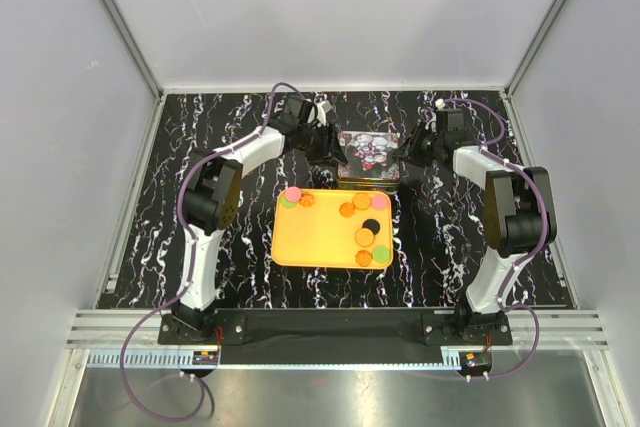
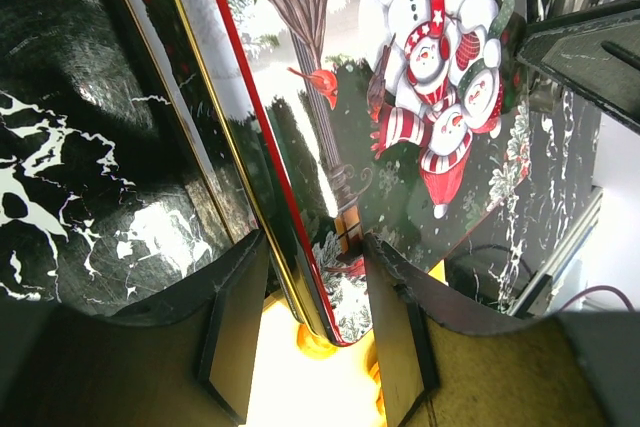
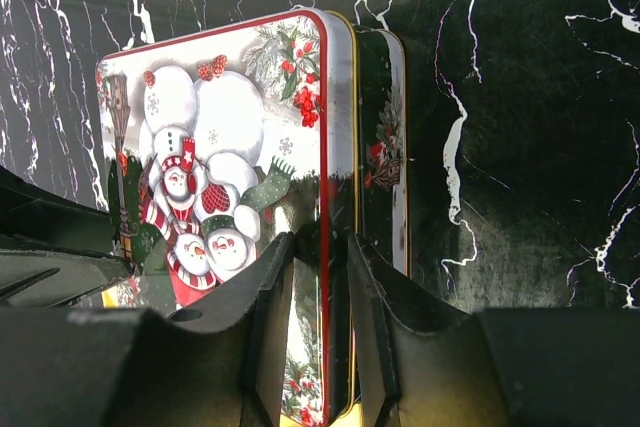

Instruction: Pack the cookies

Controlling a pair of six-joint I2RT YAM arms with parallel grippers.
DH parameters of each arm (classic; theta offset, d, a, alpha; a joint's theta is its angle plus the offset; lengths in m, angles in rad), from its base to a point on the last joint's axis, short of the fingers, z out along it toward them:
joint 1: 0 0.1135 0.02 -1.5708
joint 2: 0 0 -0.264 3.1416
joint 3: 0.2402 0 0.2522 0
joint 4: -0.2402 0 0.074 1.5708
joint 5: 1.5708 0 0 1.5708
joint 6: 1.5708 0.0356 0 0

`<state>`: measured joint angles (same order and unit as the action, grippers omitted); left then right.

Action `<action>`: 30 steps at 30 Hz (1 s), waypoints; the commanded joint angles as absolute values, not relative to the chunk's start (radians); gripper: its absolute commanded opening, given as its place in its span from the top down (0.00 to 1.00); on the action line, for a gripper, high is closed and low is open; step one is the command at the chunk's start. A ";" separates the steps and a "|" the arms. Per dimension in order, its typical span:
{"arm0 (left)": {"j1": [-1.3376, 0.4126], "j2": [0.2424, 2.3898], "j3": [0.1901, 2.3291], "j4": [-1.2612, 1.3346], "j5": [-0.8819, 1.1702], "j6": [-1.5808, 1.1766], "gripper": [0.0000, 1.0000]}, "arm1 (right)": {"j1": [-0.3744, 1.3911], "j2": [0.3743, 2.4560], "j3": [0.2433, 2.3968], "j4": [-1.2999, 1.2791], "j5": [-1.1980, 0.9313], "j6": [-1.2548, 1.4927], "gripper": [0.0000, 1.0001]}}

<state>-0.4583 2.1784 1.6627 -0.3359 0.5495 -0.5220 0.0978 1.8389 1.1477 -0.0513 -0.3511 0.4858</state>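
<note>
Behind the cookies (image 1: 362,201), left gripper (image 2: 315,332) and right gripper (image 3: 320,322) each clamp the snowman lid (image 3: 215,137) (opposite rims).

This looks like a robot test lab. Plain white walls (image 1: 330,7) stand at 9, 12 and 3 o'clock around a black streaky table (image 1: 180,127). At 6 o'clock, two robot arms (image 1: 205,237) sit bolted on a metal rail (image 1: 330,327), with purple wires (image 1: 130,367).

The tin lid (image 1: 370,155) shows white snowmen in red-striped scarves and has a red rim. The tray (image 1: 320,237) is yellow-orange, its cookies (image 1: 362,202) orange, pink, green and black. The surface (image 1: 240,127) is black with white veins.
</note>
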 commanded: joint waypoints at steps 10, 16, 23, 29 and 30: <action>-0.502 2.175 1.729 -0.423 0.494 -0.465 0.52 | 0.124 1.812 1.111 -0.046 -0.353 0.483 0.52; -0.505 2.187 1.738 -0.460 0.446 -0.457 0.52 | 0.124 1.810 1.080 -0.023 -0.356 0.492 0.50; -0.508 2.192 1.704 -0.465 0.402 -0.459 0.52 | 0.124 1.801 1.036 -0.011 -0.359 0.505 0.48; -0.514 2.195 1.687 -0.471 0.350 -0.468 0.52 | 0.126 1.793 1.000 0.040 -0.367 0.512 0.45; -0.517 2.197 1.684 -0.472 0.333 -0.471 0.52 | 0.124 1.790 0.993 0.043 -0.365 0.512 0.43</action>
